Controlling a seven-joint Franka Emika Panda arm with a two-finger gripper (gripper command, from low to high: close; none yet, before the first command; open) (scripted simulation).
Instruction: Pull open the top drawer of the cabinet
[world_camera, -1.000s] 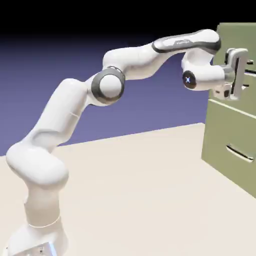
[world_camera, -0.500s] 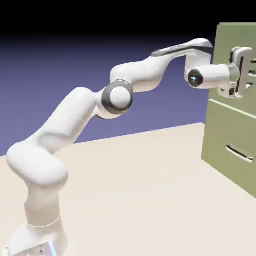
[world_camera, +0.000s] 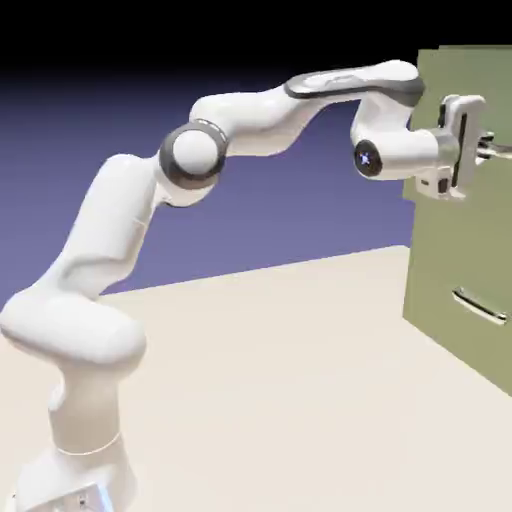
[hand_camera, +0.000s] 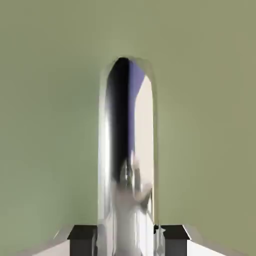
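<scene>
The olive-green cabinet (world_camera: 440, 300) stands at the exterior view's right edge. Its top drawer (world_camera: 450, 85) has a slim silver bar handle (world_camera: 498, 150), and its front stands slightly out from the cabinet. My gripper (world_camera: 482, 150) is level with that handle and shut on it. In the hand view the silver handle (hand_camera: 127, 150) runs up the middle between my two grey fingertips (hand_camera: 82, 235), with the green drawer front (hand_camera: 45, 100) filling everything behind it.
Below the top drawer is the matching lower drawer (world_camera: 445, 265) with its own silver handle (world_camera: 478, 306), untouched. The beige table (world_camera: 280, 380) stretches from the cabinet toward the robot's base (world_camera: 85, 440).
The hand first pushed right onto the handle, then drew back to the left. The top drawer's front edge has shifted left with it, and the elbow has swung left.
</scene>
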